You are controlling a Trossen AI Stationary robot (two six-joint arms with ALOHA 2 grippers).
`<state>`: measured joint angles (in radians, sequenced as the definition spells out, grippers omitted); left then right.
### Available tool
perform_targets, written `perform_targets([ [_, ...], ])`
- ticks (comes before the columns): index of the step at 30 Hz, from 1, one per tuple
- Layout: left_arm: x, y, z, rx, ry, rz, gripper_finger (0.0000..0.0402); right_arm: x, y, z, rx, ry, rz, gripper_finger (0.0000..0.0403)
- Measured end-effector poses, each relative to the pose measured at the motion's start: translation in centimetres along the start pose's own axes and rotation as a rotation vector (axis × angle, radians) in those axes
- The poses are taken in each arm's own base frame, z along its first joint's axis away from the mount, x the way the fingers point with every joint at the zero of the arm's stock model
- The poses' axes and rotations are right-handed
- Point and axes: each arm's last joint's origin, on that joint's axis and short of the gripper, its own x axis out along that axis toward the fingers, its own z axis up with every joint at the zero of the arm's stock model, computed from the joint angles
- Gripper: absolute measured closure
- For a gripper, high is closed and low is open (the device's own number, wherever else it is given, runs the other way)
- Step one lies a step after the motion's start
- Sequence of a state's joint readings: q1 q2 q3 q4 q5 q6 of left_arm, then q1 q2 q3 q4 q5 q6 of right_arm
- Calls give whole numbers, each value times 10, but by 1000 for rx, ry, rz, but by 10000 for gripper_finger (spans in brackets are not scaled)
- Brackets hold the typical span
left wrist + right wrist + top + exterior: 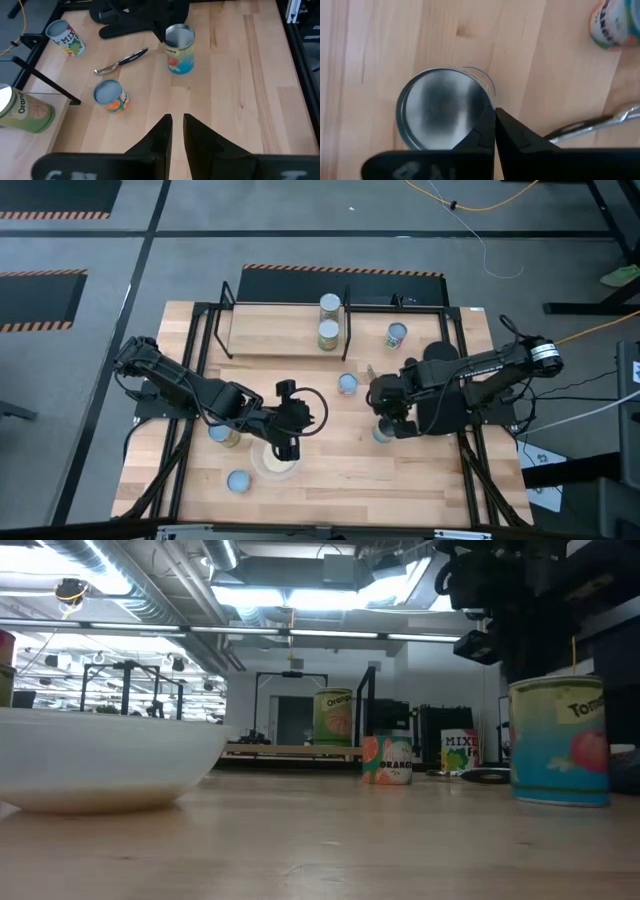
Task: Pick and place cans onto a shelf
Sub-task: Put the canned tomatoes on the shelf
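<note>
Tabletop — can [440, 107] beside right gripper [495, 122]

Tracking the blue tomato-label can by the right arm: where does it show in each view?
High view: the tomato can is right of centre, under the right pincer.
Low view: far right, large.
Left wrist view: upper middle.
Right wrist view: seen top-down, left of centre.
Shared landmark: the small orange-label can.

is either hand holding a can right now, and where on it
No. The right hand hangs shut over a tomato can, gripping nothing; the left hand, nearly shut, is empty.
</note>
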<state>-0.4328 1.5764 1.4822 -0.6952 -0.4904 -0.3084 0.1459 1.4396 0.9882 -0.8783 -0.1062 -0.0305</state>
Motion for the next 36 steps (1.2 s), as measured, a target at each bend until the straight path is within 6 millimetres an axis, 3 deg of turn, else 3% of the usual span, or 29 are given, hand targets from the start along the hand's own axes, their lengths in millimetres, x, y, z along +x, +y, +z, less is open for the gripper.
perform_targets([
  [5,0,0,0,2,0,0,363,-3,0,9,-1,-52,-7,399],
  [11,0,1,0,5,-5,26,363,-28,-4,36,17,-233,-25,401],
  [16,0,2,-1,13,5,50,363,-46,-20,69,45,-347,-52,401],
  [21,0,3,-3,24,22,60,363,-50,-45,106,47,-382,-87,401],
  [28,-1,6,-13,18,113,89,363,-30,-88,147,102,-366,-120,402],
  [36,-5,12,-28,-17,249,149,363,1,-128,170,170,-337,-140,400],
])
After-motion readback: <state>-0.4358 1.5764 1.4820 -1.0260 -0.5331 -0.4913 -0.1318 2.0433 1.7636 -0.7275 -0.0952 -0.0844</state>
